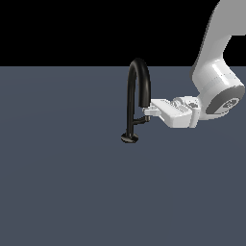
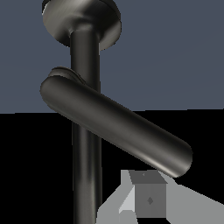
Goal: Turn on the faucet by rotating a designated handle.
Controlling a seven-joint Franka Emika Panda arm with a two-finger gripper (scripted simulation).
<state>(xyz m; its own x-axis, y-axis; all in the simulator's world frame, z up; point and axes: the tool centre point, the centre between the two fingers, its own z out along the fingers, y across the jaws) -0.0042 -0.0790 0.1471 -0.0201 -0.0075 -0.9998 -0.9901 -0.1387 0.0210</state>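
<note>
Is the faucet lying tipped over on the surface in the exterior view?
No. The faucet stands upright on its round base, arch at the top.

The faucet [image 1: 130, 91] is showing glossy black, with pale highlights running along its arch. The handle [image 1: 142, 119] is showing the same black; in the wrist view [image 2: 116, 127] it is looking more like dark grey, perhaps from the lighting. The gripper [image 1: 150, 109] is showing white, as is the arm [image 1: 211, 81], with a dark grey cap. The worktop [image 1: 72, 182] is appearing plain slate blue, unpatterned.
</note>
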